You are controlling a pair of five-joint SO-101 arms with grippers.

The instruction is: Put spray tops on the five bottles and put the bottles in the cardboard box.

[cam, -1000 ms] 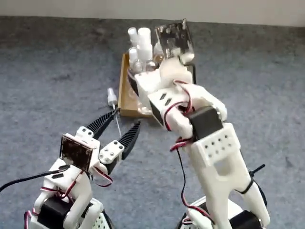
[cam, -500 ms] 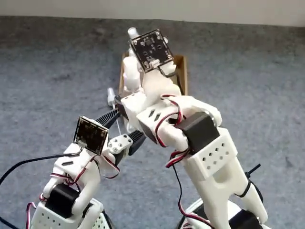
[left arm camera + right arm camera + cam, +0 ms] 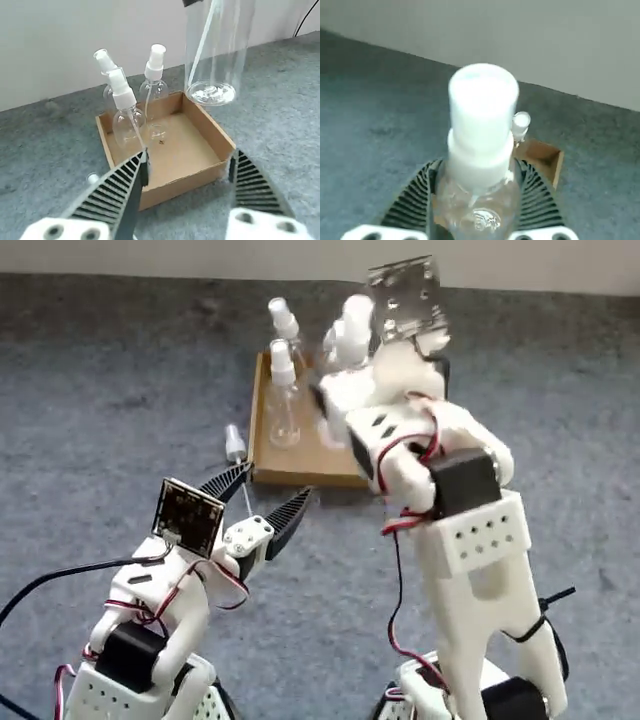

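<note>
My right gripper point(image 3: 477, 200) is shut on a clear bottle point(image 3: 481, 150) capped with a white spray top. In the high view that bottle point(image 3: 352, 328) hangs over the cardboard box point(image 3: 300, 477), with the right gripper point(image 3: 335, 390) shut on it. Seen from the left wrist, the held bottle point(image 3: 215, 50) floats above the box point(image 3: 212, 131), and three capped bottles point(image 3: 125, 107) stand at its far left side. A loose spray top point(image 3: 236, 444) lies on the carpet beside the box. Just in front of the box, my left gripper point(image 3: 270, 505) stands open and holds nothing.
Grey carpet point(image 3: 120, 410) stretches all round the box. The right half of the box floor point(image 3: 187, 145) is bare. A pale wall point(image 3: 545, 40) runs behind the carpet. Cables hang at the arm bases near the front edge.
The right arm swung left over the box and then back right, carrying the bottle higher. The left gripper shifted slightly toward the box and stayed open.
</note>
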